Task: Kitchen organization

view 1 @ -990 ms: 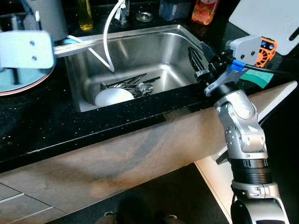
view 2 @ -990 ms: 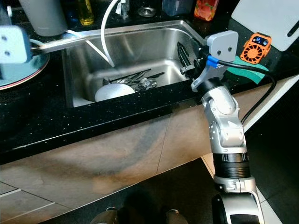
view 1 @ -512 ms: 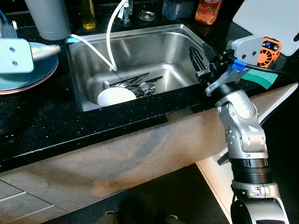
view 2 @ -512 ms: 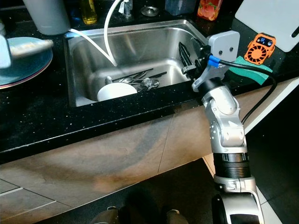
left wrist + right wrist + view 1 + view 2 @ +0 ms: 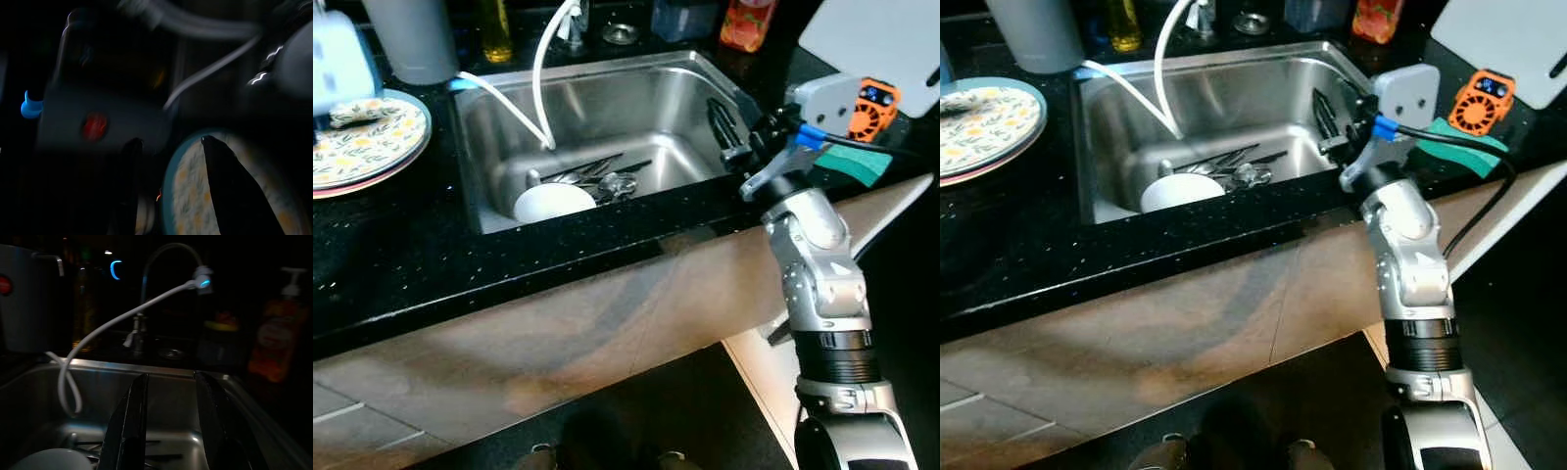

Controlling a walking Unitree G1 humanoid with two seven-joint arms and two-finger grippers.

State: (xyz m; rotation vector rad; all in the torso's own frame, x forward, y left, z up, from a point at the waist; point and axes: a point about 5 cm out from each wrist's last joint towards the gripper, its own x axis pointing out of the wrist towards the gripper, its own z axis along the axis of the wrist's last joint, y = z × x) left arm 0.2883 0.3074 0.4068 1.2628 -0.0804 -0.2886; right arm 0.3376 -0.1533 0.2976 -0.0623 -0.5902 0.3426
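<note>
A white bowl (image 5: 551, 202) lies in the steel sink (image 5: 607, 98) beside a heap of dark cutlery (image 5: 599, 175). A flower-patterned plate (image 5: 362, 137) tops a small stack on the black counter to the left of the sink. My left gripper (image 5: 171, 142) hovers open over that plate with nothing between its fingers, and its pale wrist block (image 5: 337, 59) is at the far left. My right gripper (image 5: 1325, 113) is held open at the sink's right rim, pointing into the basin; its fingers (image 5: 129, 426) hold nothing.
A white hose (image 5: 540, 83) loops from the tap into the sink. A grey canister (image 5: 411, 39), an oil bottle (image 5: 494, 27) and an orange soap bottle (image 5: 744, 24) line the back. On the right are a green sponge (image 5: 852, 164), an orange device (image 5: 871, 103) and a white board (image 5: 881, 39).
My left arm has risen a little, still over the plate stack, and the flowered plate now lies on top of the stack. The right arm has stayed in place.
</note>
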